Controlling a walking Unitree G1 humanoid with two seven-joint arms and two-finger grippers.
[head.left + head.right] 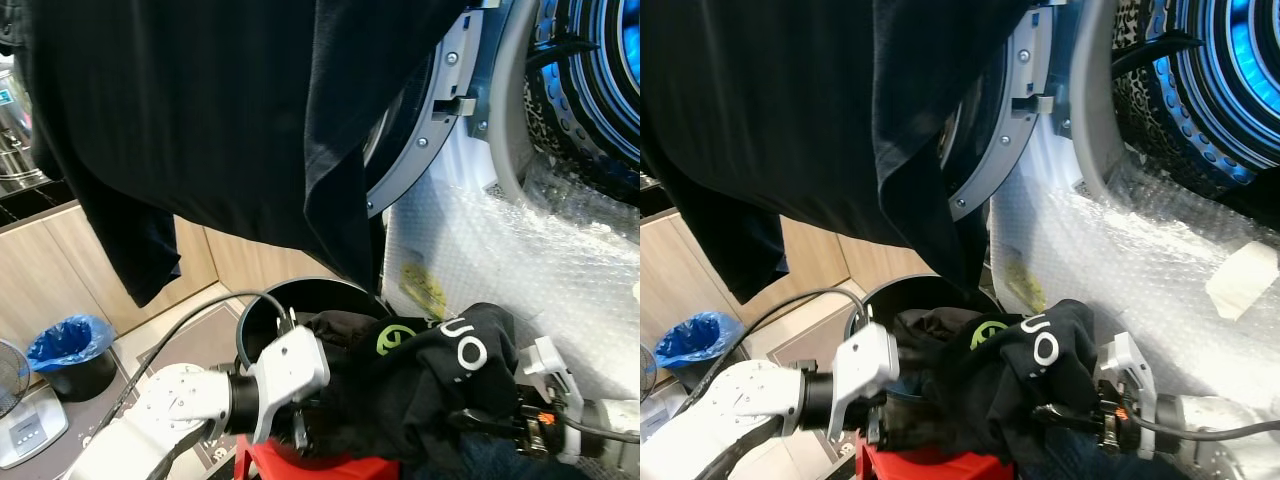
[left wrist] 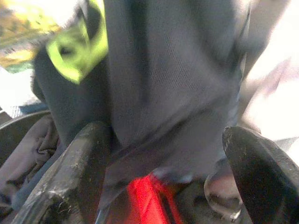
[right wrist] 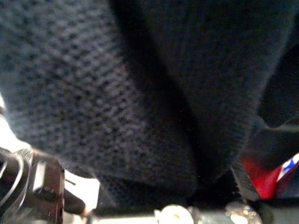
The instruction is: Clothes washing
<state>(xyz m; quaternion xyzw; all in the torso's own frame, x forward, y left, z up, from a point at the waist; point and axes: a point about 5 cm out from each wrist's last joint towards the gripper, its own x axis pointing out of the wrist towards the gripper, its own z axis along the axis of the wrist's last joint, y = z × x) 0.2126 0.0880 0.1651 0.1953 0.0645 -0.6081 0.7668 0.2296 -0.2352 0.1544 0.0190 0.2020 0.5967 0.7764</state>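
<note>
Left pincer (image 2: 163, 154) spread wide, dark garment (image 1: 430, 370) hanging between its fingers (image 2: 70, 177), over black bucket (image 1: 262, 310) on red stool (image 1: 320, 468). Right pincer (image 1: 490, 420) buried under cloth, grip probably closed—cannot tell. Washer door (image 1: 420, 130) open.

Counts: 1 washing machine drum (image 1: 600, 70), 1 round door (image 1: 425, 130), 1 black bucket (image 1: 262, 312) on 1 red stool (image 1: 320, 467), 1 blue-lined bin (image 1: 70, 352), several dark garments: one hanging (image 1: 220, 110), one with printed logos (image 1: 440, 370). 2 silver arms.
</note>
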